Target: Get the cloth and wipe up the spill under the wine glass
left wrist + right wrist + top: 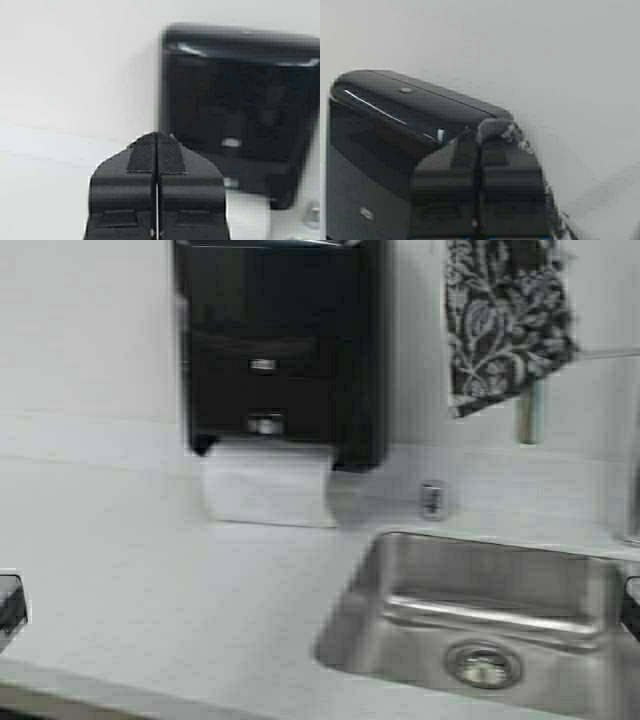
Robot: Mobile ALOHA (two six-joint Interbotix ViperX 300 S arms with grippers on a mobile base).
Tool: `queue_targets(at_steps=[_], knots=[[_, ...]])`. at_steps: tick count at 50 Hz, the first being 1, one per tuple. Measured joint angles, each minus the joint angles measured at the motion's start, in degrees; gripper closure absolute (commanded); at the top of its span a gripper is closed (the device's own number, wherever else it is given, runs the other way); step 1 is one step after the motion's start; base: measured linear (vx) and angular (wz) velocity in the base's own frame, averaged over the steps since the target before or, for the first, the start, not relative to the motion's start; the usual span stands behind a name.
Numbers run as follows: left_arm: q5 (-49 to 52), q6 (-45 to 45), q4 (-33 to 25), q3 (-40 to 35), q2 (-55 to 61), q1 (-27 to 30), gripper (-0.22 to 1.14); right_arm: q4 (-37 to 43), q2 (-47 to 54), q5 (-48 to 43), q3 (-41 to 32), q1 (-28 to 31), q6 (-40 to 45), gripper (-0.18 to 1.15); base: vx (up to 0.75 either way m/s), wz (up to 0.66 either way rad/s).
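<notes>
The cloth [508,320], dark grey with a white leaf print, hangs limp in the air at the top right of the high view, above the sink's far edge. My right gripper [480,137] is shut on the cloth [498,130], which bunches at its tips and trails down one side. This gripper itself is above the high view's top edge. My left gripper [156,137] is shut and empty, low at the left, pointing at the wall beside the dispenser. The wine glass and the spill are out of view.
A black paper-towel dispenser [280,350] hangs on the wall, white paper towel [268,485] hanging from it. A steel sink [400,570] is set in the white counter [150,580] at the right. Chrome faucet parts [528,412] stand behind it, with a small metal can [432,500].
</notes>
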Motion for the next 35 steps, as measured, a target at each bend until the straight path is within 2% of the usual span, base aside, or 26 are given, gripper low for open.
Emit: queue_targets(at_steps=[13, 35], knots=[[0.0, 0.0, 0.0, 0.0, -0.6, -0.1, 0.89, 5.4, -0.6, -1.0, 0.8, 3.4, -6.1, 0.90, -0.07, 0.45], [0.0, 0.0, 0.0, 0.1, -0.5, -0.1, 0.89, 10.8, -0.7, -4.4, 2.2, 3.9, -11.0, 0.90, -0.09, 0.48]])
